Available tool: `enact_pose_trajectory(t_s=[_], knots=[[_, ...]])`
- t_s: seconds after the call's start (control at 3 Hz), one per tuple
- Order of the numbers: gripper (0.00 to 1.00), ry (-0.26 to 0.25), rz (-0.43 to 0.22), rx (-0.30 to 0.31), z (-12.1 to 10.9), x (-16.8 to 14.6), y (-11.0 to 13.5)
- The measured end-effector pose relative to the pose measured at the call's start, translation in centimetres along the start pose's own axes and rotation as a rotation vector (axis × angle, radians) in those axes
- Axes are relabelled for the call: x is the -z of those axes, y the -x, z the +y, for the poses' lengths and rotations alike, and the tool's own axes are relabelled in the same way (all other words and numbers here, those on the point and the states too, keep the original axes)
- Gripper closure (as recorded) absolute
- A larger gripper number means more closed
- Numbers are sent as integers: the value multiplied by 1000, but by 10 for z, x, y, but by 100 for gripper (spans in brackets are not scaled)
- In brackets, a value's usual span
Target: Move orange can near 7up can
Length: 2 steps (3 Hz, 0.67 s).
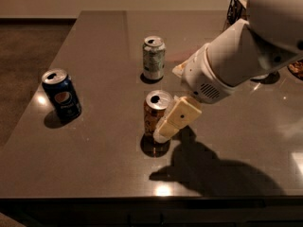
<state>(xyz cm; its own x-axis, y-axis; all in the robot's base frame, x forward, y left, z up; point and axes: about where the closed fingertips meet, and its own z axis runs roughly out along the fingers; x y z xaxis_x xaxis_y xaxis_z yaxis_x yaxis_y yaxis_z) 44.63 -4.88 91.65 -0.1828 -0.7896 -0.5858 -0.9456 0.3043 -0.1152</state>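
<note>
The copper-toned orange can (153,115) stands upright mid-table, with the pale whitish-green 7up can (154,58) upright just beyond it on the far side, not touching. The cream gripper (166,129) slants in from the right against the orange can's right side; it is open. 1 dark blue can (61,96) stands well to the left on the dark glossy table (94,164).

— What colours are the cans?
— The orange can (152,113) is copper-brown, darker low down, with a silver top. The 7up can (154,59) is mottled pale green-white. The third can (62,97) is dark blue with a round logo.
— And the claw?
— The claw (161,127) is cream-yellow, just beside the orange can, on a white arm (236,56). The counter (94,164) is glossy dark grey-brown.
</note>
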Motion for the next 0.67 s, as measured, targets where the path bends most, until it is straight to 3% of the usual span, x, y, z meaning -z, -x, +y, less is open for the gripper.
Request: enact_pose_trajectory(t_s=[0.67], knots=[[42,9,-32,-4,5,-8,5]])
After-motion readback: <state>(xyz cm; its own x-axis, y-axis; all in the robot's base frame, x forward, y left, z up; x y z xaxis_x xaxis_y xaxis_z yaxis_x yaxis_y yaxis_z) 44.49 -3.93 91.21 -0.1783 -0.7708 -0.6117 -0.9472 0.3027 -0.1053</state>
